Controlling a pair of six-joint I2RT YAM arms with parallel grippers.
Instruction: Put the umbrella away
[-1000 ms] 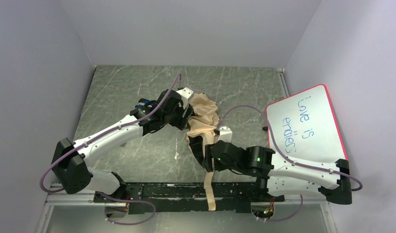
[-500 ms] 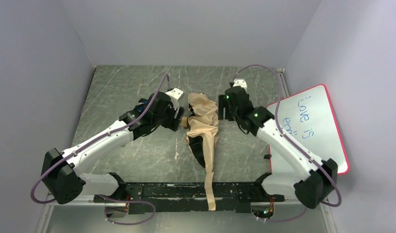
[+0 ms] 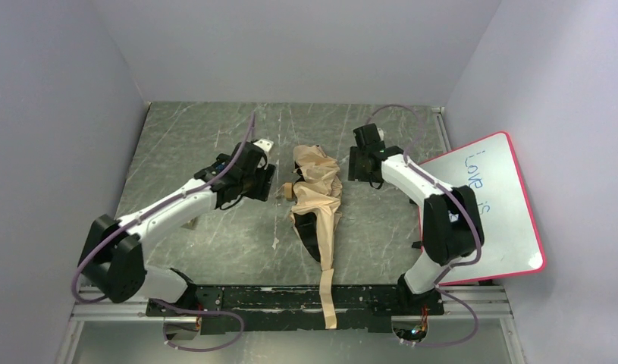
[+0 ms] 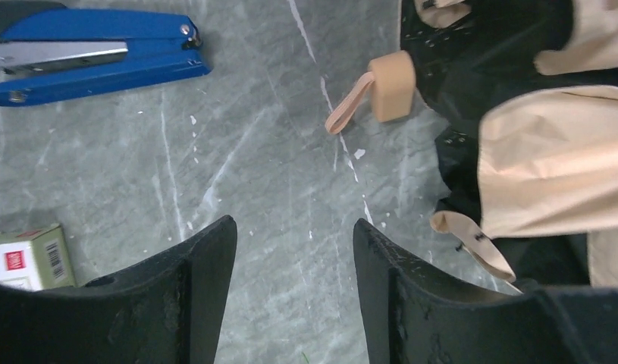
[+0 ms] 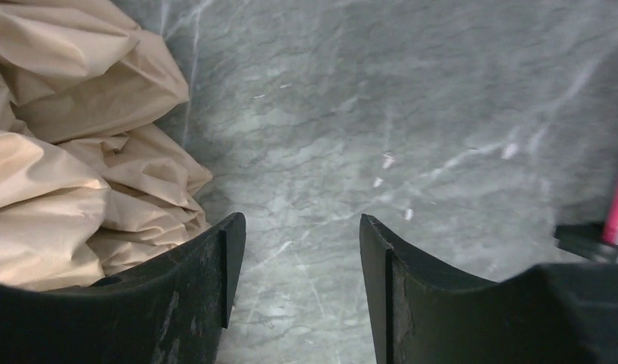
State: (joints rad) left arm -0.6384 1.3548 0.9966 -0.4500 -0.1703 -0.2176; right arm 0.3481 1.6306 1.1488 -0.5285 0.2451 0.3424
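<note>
- Lying along the middle of the bench [image 3: 192, 136], the umbrella [image 3: 317, 186] is a crumpled, half-folded bundle of cream fabric. Black lining shows at its near part.
- The bundle runs from mid-bench toward the near edge, narrowing as it goes. A beige strap [image 3: 328, 299] trails from the narrow end across the near edge and over the dark rail [image 3: 237, 297].
- The tan handle [image 4: 391, 76] pokes out at the bundle's left side and rests on the bench, with a thin loop [image 4: 347, 106] hanging from it.
- The left claw [image 4: 294, 227] sits just left of the handle and apart from it. Its fingers are spread, and only bare bench shows between them.
- The right claw [image 5: 302, 220] sits just right of the bundle's far part. Its fingers are also spread, with nothing between them. Fabric lies close beside one finger; whether they touch cannot be told.
- A blue stapler [image 4: 86, 57] lies on the bench left of the umbrella, well apart from it. A small box [image 4: 29, 254] with a red label and a barcode lies near the stapler.
- A whiteboard [image 3: 491, 205] with a red rim and blue handwriting stands tilted at the bench's right edge. The right arm crosses in front of its left part.
</note>
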